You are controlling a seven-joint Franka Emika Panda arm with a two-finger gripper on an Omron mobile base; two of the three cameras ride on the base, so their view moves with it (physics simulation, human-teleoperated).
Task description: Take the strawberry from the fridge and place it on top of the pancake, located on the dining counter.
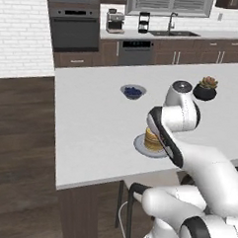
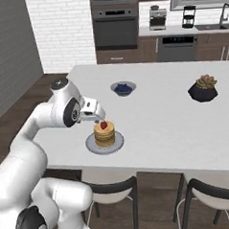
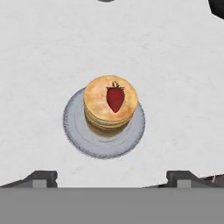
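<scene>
Gripper jaws spread wide, empty. Strawberry lies free atop pancake, directly ahead, between fingertips' line. Risk: careless retreat clips stack, fruit rolls onto plate.

The white dining counter carries a grey plate, berry bowl and potted succulent

No text, label, brand, number or sign can be read in any of the views. The oven, the coffee machine and the dishwasher, all far beyond the fingers, show plain fronts with no legible marks.
</scene>
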